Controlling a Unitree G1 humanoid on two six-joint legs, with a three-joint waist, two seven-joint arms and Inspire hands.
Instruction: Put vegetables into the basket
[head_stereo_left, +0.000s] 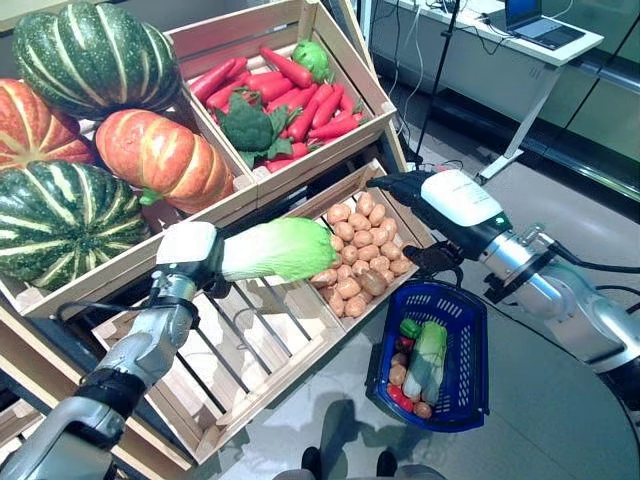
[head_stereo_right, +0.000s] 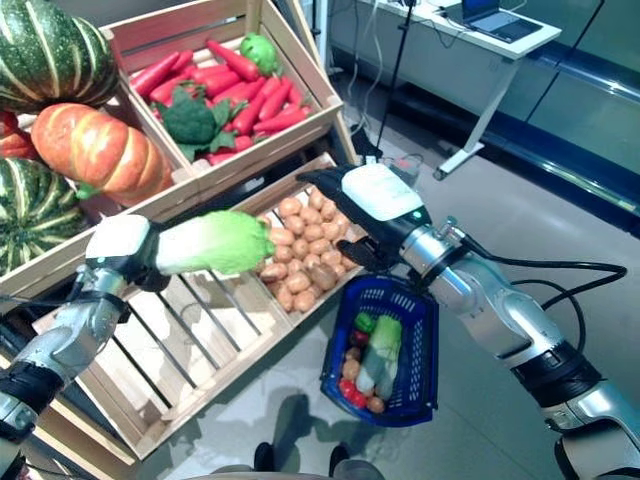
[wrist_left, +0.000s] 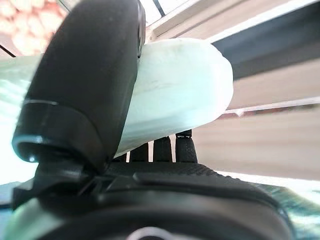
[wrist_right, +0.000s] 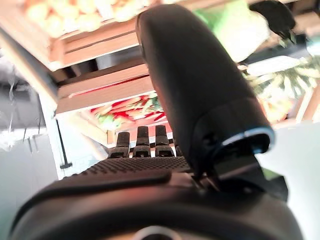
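Observation:
My left hand is shut on a pale green and white leafy cabbage and holds it in the air over the lower wooden crate, left of the basket. In the left wrist view the thumb presses on the cabbage's white stem. The blue plastic basket stands on the floor at the lower right; it holds a similar leafy cabbage, a green pepper and small red and orange vegetables. My right hand is open, with straight fingers, above the basket's far rim and beside the potato crate.
The wooden vegetable stand with its crates rises on the left and centre. An empty slatted crate lies below my left hand. A white desk with a laptop stands at the back right. Grey floor lies around the basket.

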